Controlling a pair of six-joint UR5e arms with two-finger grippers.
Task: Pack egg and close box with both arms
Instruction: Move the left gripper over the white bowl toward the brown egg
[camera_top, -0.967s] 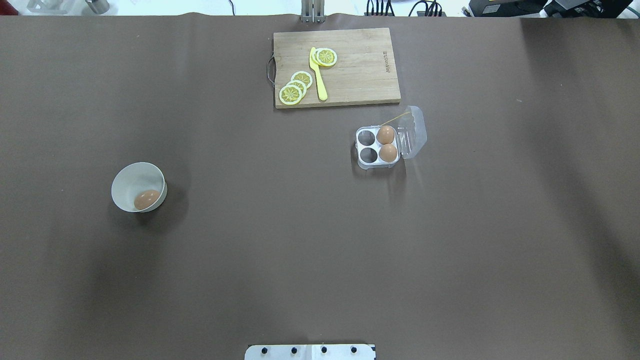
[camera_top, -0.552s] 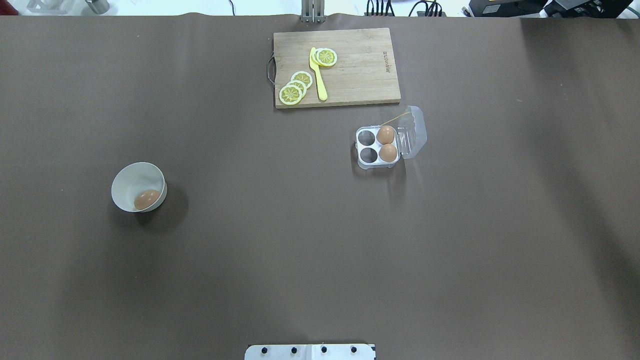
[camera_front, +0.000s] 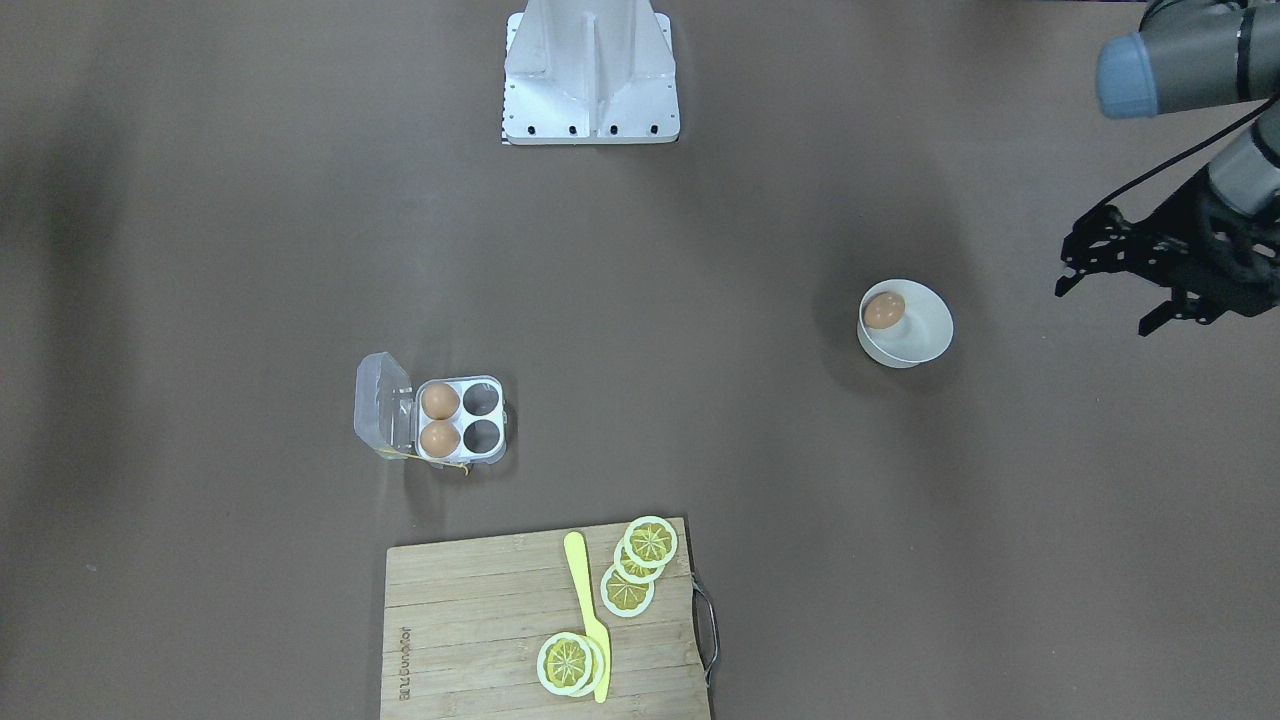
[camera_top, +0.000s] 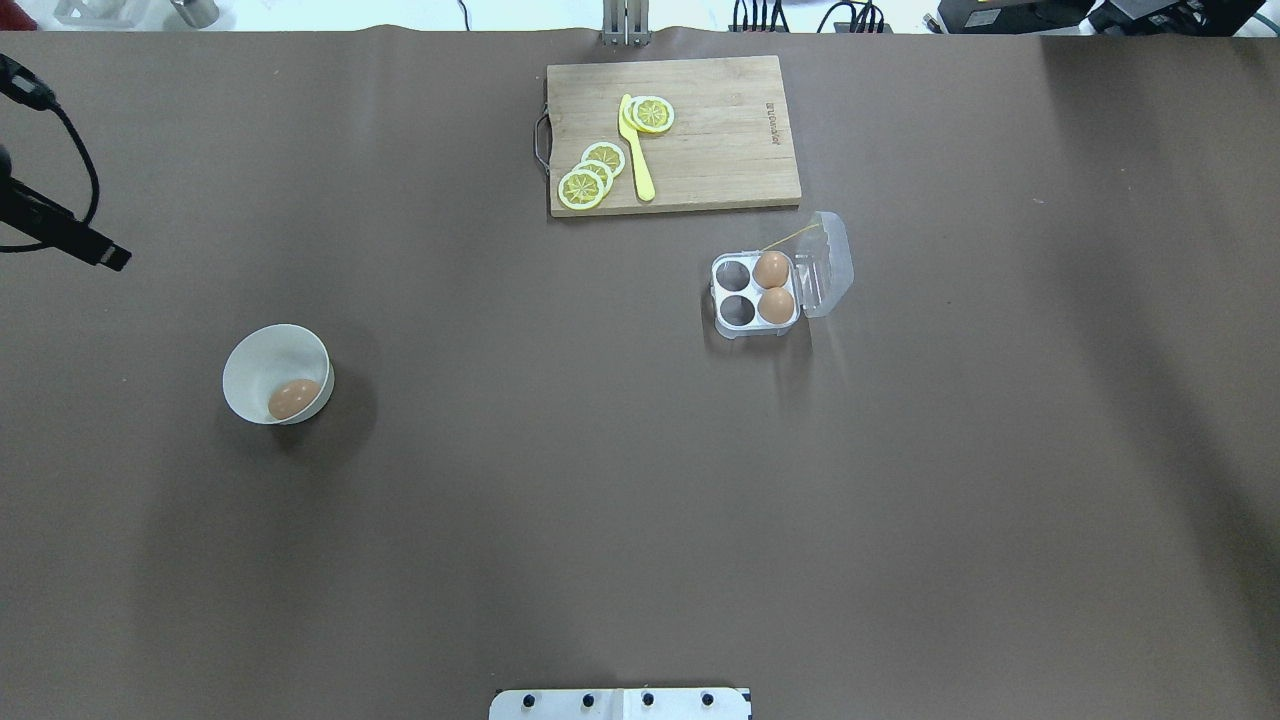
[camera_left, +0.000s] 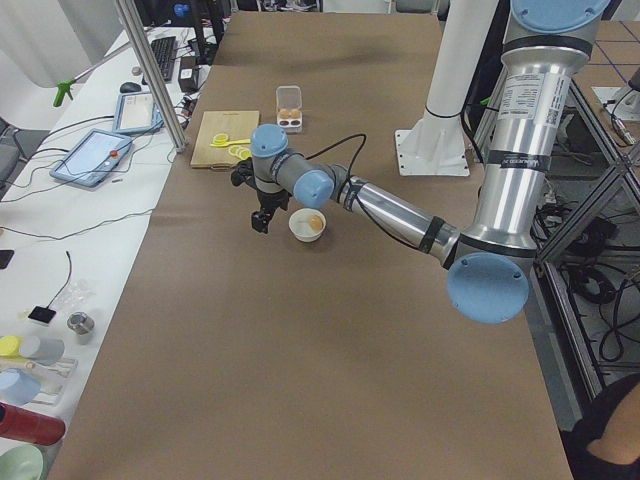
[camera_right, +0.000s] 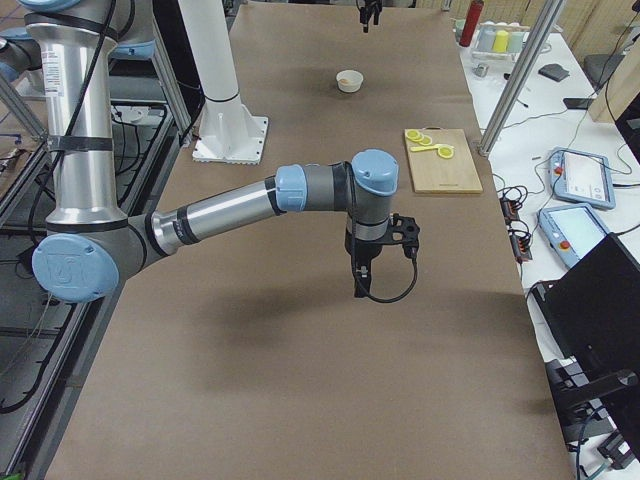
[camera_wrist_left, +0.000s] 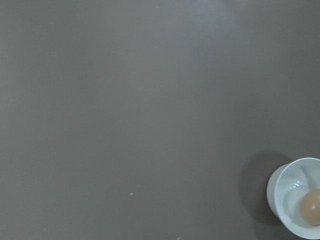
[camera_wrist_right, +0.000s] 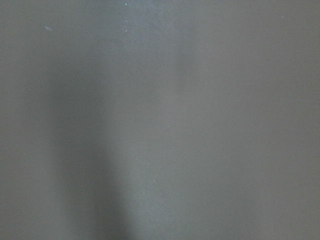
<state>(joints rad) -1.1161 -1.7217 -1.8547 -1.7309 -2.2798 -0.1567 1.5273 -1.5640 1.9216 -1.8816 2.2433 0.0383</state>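
The egg (camera_top: 294, 399) is tan-brown and lies in a white bowl (camera_top: 258, 348) on the table's left side; it also shows in the left wrist view (camera_wrist_left: 312, 207). The clear box (camera_top: 738, 309) stands open right of centre with its lid (camera_top: 830, 265) folded back. Two look-alike eggs (camera_top: 771, 269) fill its right cells and the two left cells are empty. My left gripper (camera_front: 1103, 308) is open and empty, in the air beyond the bowl toward the table's left end. My right gripper (camera_right: 359, 288) hangs over bare table far to the right; I cannot tell its state.
A wooden cutting board (camera_top: 720, 140) with lemon slices (camera_top: 590, 175) and a yellow knife (camera_top: 636, 150) lies at the far edge, just behind the box. The white robot base (camera_top: 620, 703) is at the near edge.
My left arm has come into the overhead view at its left edge; it was out of view before. The egg, bowl and box have not moved.
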